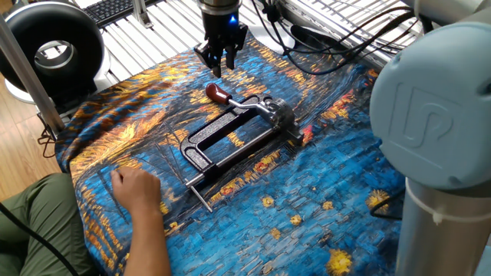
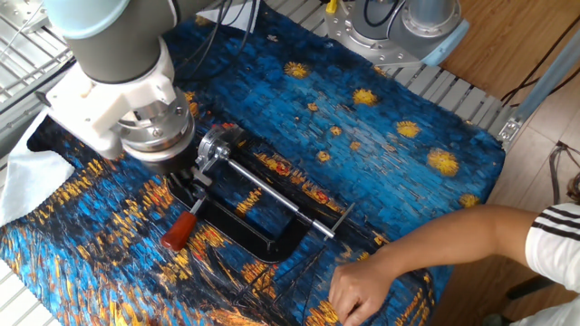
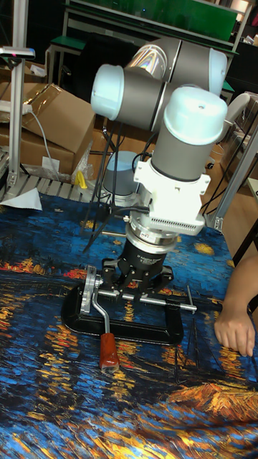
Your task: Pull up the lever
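A blue and gold painted-sky cloth [image 1: 307,184] covers the counter [image 1: 165,31], whose slatted metal top shows at the edges. Wooden floor [image 2: 535,36] lies beyond it. Cardboard boxes [image 3: 50,118] sit behind under dim light.

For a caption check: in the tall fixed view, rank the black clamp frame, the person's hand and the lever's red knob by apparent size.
1. Black clamp frame, the widest of the three.
2. Person's hand, though it sits at the picture's edge and is partly cut off.
3. Lever's red knob, clearly smallest, though it lies nearest the camera.
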